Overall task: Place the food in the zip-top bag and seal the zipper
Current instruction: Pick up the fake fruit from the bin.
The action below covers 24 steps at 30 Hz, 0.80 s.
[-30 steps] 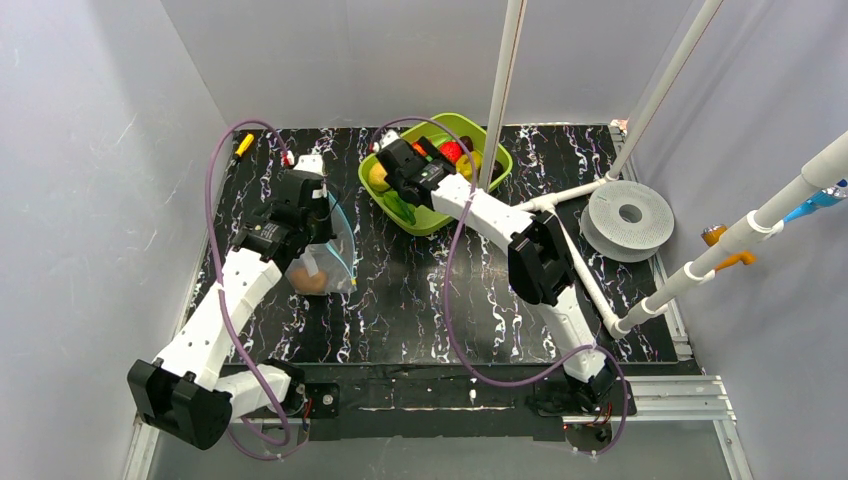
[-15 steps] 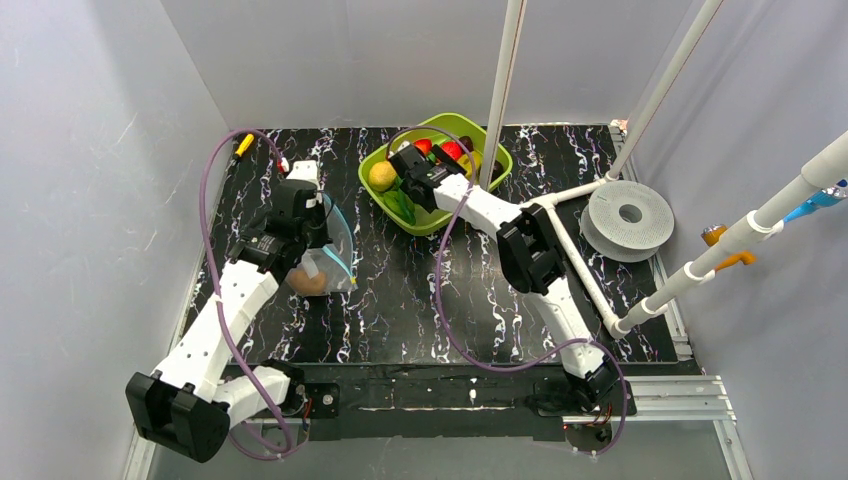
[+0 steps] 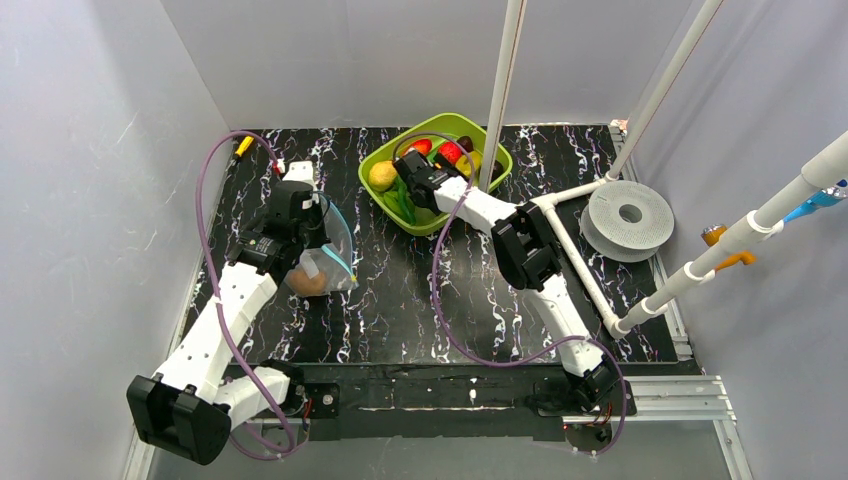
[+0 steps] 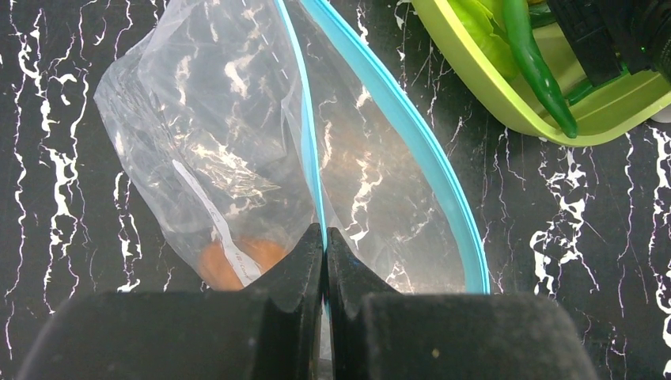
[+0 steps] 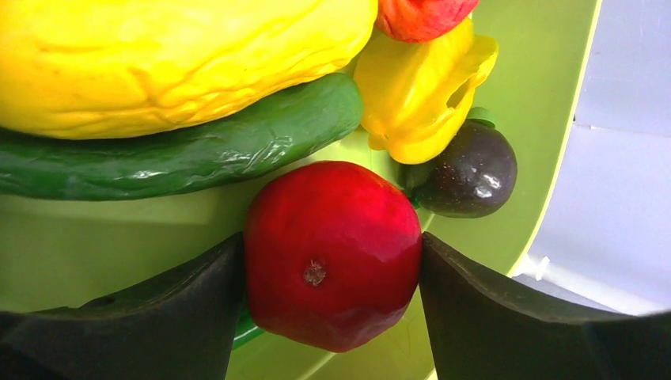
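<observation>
Pinching hand: the left gripper (image 4: 324, 237) has its fingers (image 4: 289, 273) pressed tight together on one lip of the zipper (image 4: 403, 133), with the plastic edge nipped between them.
Bag: the clear, crinkly bag (image 4: 214, 142) lies on the dark marbled surface (image 3: 400, 290), left of the tray, and its mouth is gaping wide.
Zipper: teal and unsealed. One lip runs straight down into the left fingers, while the other bows out toward the tray.
Inside the bag: one orange piece (image 4: 217, 265) sits low in the plastic, just beside a white label strip (image 4: 207, 218).
Right gripper: the right gripper (image 5: 332, 265) is down in the tray. Its black fingers (image 5: 158, 317) are set on either side of the red fruit (image 5: 332, 237), both touching its flanks. That's a pinch!
Red fruit: round and glossy, with a small brown dimple facing the wrist camera. It is inside the tray, well apart from the bag.
Tray: the lime-green tray (image 3: 425, 228) sits at the far middle of the surface, with the rest of the food piled in it.
Neighbours: a big yellow fruit (image 5: 174, 55) rests on a green cucumber (image 5: 182, 150). A yellow pepper (image 5: 419, 103) sits above a dark purple fruit (image 5: 471, 170), which is just beside the red one.
Near rim: a green chilli (image 4: 538, 71) lies by the tray's edge in the left wrist view.
</observation>
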{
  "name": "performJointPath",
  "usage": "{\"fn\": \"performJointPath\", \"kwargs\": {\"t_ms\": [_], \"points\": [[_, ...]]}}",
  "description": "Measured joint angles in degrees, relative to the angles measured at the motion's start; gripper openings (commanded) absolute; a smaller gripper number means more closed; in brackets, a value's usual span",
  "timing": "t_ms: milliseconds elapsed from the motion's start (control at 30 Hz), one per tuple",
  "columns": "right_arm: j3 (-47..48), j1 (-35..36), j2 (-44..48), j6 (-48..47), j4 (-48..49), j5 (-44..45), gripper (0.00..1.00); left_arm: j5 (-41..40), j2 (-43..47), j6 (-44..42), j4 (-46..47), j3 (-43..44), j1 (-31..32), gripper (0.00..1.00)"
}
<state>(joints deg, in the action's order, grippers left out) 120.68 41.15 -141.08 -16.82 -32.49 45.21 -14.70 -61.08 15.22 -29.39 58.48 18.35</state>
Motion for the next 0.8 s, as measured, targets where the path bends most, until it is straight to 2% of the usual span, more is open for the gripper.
{"fn": "performJointPath", "kwargs": {"t_ms": [133,500,667,800], "points": [[1.3,-0.2,-1.0,-0.8,0.7,1.2,0.58,0.4,0.0,0.2,0.2,-0.1,-0.3,0.00],[6.4,2.2,0.5,-1.1,-0.9,0.6,0.39,1.5,0.0,0.7,0.7,-0.9,-0.5,0.00],[6.8,6.8,8.1,3.9,-5.9,-4.9,0.25,2.3,0.3,1.3,0.7,-1.1,-0.5,0.00],[5.7,9.7,16.8,12.6,-9.6,-15.0,0.22,3.6,1.4,2.0,0.8,-1.8,-0.5,0.00]]}}
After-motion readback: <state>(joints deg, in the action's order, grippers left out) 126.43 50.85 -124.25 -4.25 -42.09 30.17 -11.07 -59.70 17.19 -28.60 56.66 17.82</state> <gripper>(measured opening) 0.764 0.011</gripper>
